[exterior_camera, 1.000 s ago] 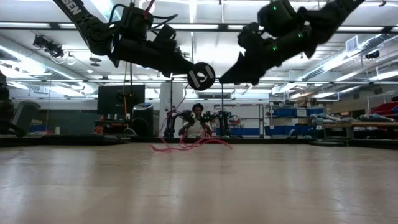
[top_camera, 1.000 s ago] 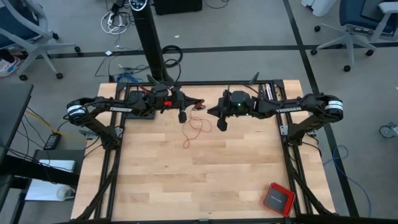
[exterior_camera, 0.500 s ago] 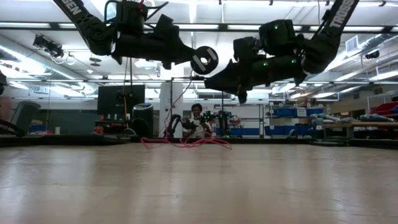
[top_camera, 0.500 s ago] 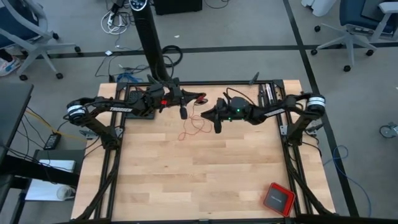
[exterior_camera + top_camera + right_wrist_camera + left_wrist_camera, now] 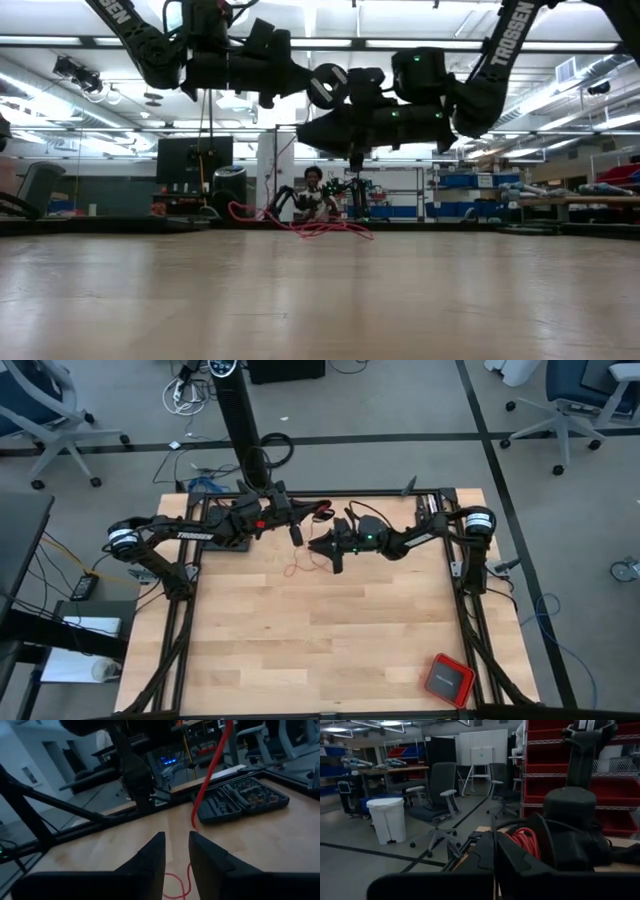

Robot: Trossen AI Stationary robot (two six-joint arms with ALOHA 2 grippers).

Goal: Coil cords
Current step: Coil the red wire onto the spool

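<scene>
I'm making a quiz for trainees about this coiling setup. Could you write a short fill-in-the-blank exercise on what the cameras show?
1. The cord lying in loose loops on the table is coloured ____.
2. The left end effector and the right end effector are both at the table's ____ edge.
3. The right end effector's fingers are ____, with nothing between them.
4. The red square box sits near the table's front ____ corner.

Missing words: red; far; apart; right
</scene>
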